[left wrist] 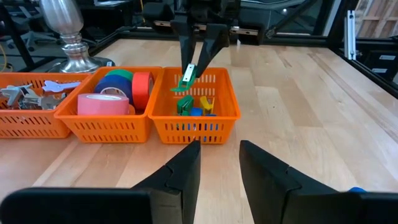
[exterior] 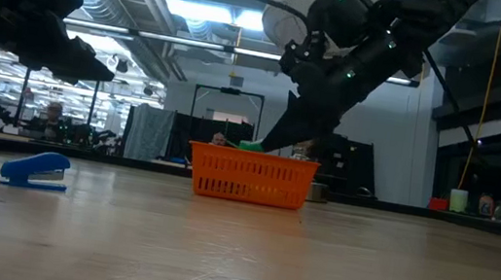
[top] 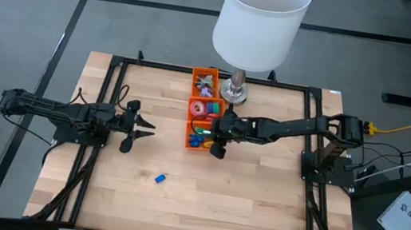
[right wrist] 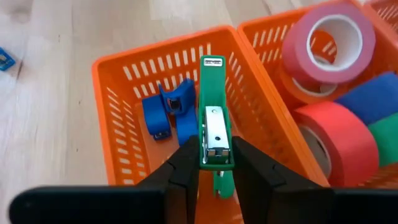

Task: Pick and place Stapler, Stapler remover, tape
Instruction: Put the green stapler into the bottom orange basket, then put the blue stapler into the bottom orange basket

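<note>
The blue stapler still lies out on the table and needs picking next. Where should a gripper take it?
Grip the blue stapler across its narrow body near the middle, coming from above: it lies flat and alone on bare wood, nearer the open left gripper.

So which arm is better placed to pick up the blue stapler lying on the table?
The left. Its gripper hangs open and empty, near the blue stapler. The right gripper is over the orange basket, its jaws shut on a green stapler.
</note>
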`<act>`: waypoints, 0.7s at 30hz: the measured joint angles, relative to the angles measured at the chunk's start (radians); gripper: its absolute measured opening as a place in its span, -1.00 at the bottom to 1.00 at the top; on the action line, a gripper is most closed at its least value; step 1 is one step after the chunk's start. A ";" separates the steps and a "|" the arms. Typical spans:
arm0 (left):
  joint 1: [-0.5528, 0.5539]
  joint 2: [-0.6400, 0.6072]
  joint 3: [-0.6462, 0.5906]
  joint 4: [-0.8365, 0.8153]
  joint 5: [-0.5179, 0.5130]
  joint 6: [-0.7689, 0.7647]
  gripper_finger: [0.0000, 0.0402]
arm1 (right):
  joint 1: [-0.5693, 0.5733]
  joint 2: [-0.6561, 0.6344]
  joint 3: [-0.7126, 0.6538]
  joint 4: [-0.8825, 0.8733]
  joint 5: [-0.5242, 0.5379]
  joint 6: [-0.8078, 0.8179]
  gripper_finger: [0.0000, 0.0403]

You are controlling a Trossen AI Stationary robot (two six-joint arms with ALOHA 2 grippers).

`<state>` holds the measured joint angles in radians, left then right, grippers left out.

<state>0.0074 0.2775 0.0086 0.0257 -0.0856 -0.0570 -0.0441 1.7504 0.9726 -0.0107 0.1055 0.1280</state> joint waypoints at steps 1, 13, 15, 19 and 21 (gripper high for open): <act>0.000 0.000 0.000 0.000 0.000 0.000 -0.47 | 0.000 0.000 0.000 -0.006 0.000 0.000 -0.60; 0.000 0.000 0.000 0.000 0.000 0.000 -0.47 | 0.001 0.001 0.000 -0.020 0.000 0.051 -0.29; 0.000 0.000 0.000 0.000 0.000 0.000 -0.46 | 0.001 0.001 0.000 -0.020 -0.001 0.055 -0.22; 0.000 0.000 0.000 0.000 0.000 0.000 -0.46 | 0.004 0.001 0.000 -0.020 -0.001 0.055 -0.14; 0.000 0.000 0.000 0.000 0.000 0.000 -0.46 | 0.009 0.001 0.000 -0.018 0.000 0.055 -0.13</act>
<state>0.0076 0.2775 0.0088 0.0257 -0.0856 -0.0574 -0.0353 1.7512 0.9726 -0.0292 0.1051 0.1833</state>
